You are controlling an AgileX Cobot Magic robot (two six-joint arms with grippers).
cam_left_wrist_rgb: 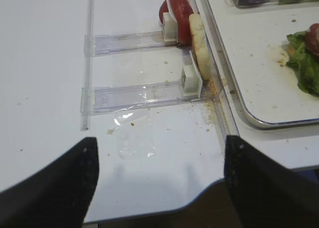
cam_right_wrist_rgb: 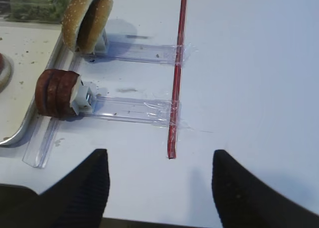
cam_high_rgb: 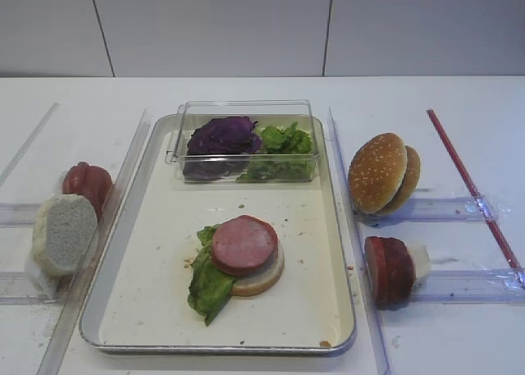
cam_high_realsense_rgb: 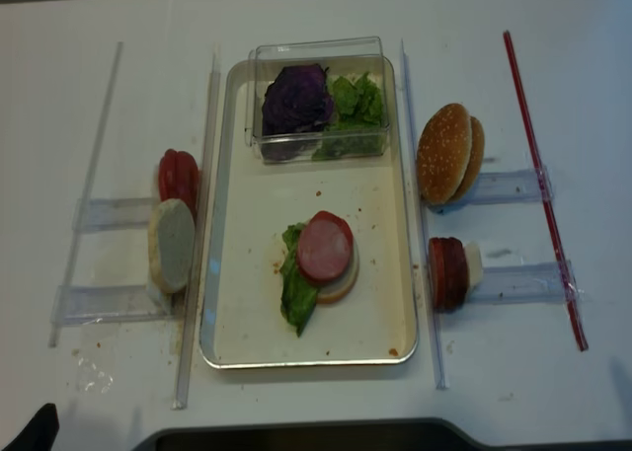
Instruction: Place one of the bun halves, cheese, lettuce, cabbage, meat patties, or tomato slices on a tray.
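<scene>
On the tray point(cam_high_rgb: 308, 297) lies a stack: a pale bun half point(cam_high_rgb: 267, 278), a lettuce leaf point(cam_high_rgb: 208, 286) and one meat patty point(cam_high_rgb: 244, 244) on top. More meat patties point(cam_high_rgb: 389, 268) stand on edge right of the tray, with sesame bun halves point(cam_high_rgb: 381, 171) behind them. Tomato slices point(cam_high_rgb: 86, 182) and a cut-face bun half point(cam_high_rgb: 64, 231) stand to the left. Cabbage point(cam_high_rgb: 221, 137) and lettuce point(cam_high_rgb: 285, 141) fill a clear box. No cheese is in view. My right gripper point(cam_right_wrist_rgb: 159, 155) is open and empty over bare table near the patties point(cam_right_wrist_rgb: 56, 94). My left gripper point(cam_left_wrist_rgb: 160, 140) is open and empty at the table's front edge.
The clear box point(cam_high_rgb: 246, 108) sits on the tray's far end. Clear plastic strips point(cam_high_rgb: 353, 227) flank the tray, and clear holders point(cam_right_wrist_rgb: 129, 110) carry the upright food. A red strip point(cam_high_rgb: 472, 186) is taped along the far right. A scrap of clear film point(cam_left_wrist_rgb: 132, 138) lies before the left gripper.
</scene>
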